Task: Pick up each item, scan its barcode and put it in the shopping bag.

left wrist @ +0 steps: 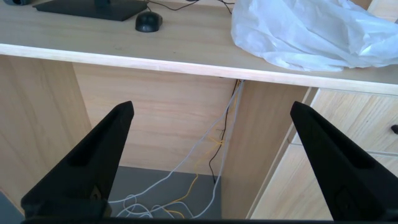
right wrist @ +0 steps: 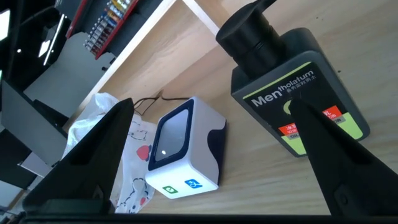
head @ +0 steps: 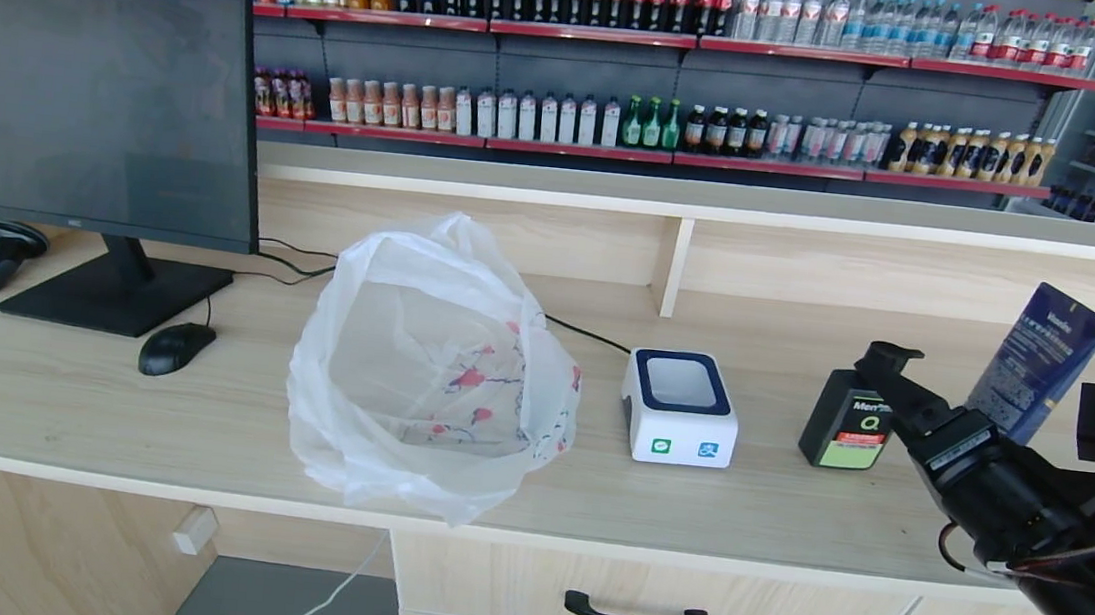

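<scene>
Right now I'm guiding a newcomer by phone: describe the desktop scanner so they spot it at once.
On the wooden counter, look between the white shopping bag and the dark green-labelled bottle. The scanner is the small white box there, touching neither. Only it has a dark blue frame around its top window and two small icons on its front.

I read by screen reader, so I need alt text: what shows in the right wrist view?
The open right gripper hangs over a wooden counter, near a black bottle with a green label and a white barcode scanner. A plastic bag lies beyond the scanner.
</scene>
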Motion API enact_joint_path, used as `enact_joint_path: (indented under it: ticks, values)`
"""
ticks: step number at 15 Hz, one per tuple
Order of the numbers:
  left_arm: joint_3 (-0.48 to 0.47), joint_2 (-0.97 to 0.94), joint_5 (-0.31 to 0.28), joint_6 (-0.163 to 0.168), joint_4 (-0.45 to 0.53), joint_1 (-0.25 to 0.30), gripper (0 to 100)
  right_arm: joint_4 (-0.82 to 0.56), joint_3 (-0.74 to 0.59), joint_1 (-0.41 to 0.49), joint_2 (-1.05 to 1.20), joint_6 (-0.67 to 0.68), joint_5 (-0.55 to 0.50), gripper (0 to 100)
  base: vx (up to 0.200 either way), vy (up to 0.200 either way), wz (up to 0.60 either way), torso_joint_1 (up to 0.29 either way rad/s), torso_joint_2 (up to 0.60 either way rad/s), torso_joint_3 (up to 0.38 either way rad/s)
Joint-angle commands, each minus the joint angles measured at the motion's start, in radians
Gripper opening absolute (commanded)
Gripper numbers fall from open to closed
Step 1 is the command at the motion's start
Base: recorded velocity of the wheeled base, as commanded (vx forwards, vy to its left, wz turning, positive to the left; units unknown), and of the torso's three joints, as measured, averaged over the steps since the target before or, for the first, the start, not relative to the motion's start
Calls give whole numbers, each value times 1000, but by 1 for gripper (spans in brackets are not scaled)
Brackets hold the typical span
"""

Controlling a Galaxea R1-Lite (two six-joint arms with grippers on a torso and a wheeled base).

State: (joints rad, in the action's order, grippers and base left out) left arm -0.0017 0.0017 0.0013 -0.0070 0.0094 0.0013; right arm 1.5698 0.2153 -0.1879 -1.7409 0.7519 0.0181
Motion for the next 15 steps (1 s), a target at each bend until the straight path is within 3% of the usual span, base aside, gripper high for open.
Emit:
enact_joint_path:
  ticks: [1,15]
  values:
    - [0,0,0,-1,0,0,100,1,6,1,-9,0,0,100,0,0,0,0,0,0]
    - [0,0,0,-1,0,0,100,1,65,48,-66,-5,0,100,0,0,0,0,0,0]
